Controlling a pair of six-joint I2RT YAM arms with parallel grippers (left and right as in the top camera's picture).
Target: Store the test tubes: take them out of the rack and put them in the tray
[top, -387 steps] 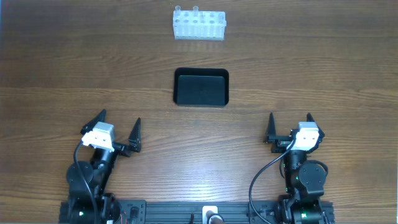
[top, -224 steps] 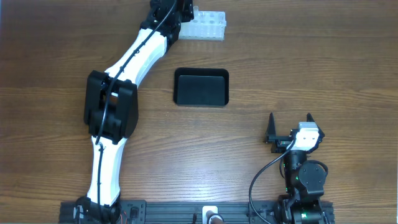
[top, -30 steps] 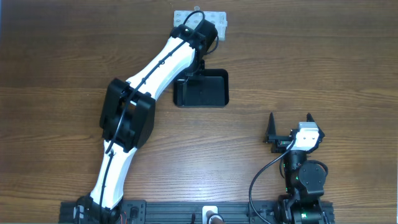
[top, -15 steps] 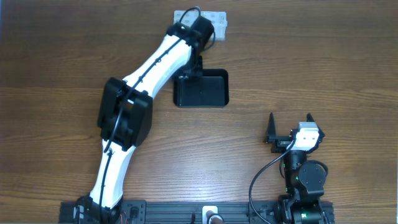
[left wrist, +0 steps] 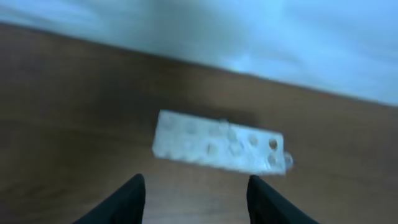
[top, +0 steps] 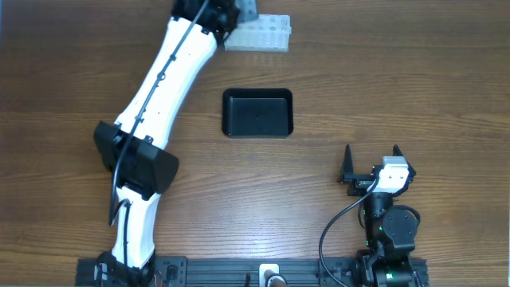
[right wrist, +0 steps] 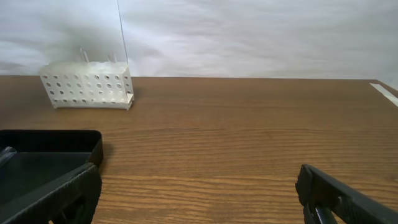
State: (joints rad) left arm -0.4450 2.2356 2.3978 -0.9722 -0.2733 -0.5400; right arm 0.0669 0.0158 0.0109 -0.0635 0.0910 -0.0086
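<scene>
With our left gripper (left wrist: pixel 196 185) spread empty above the rack (left wrist: pixel 217 148), we should centre on one test tube (right wrist: pixel 83 56), descend straight, then close gently.

Table (top: pixel 398 96): dark brown wood grain, meets a pale wall (right wrist: pixel 249 37) at the back. Short white strip (right wrist: pixel 386 93) on the table.

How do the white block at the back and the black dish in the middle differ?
The rack is whitish and translucent; the tray is solid black. The rack is a taller block pierced with holes; the tray is a shallow open dish. The rack sits at the far edge of the table, below the left gripper; the tray lies mid-table, no arm above it. Both are rectangular.
</scene>
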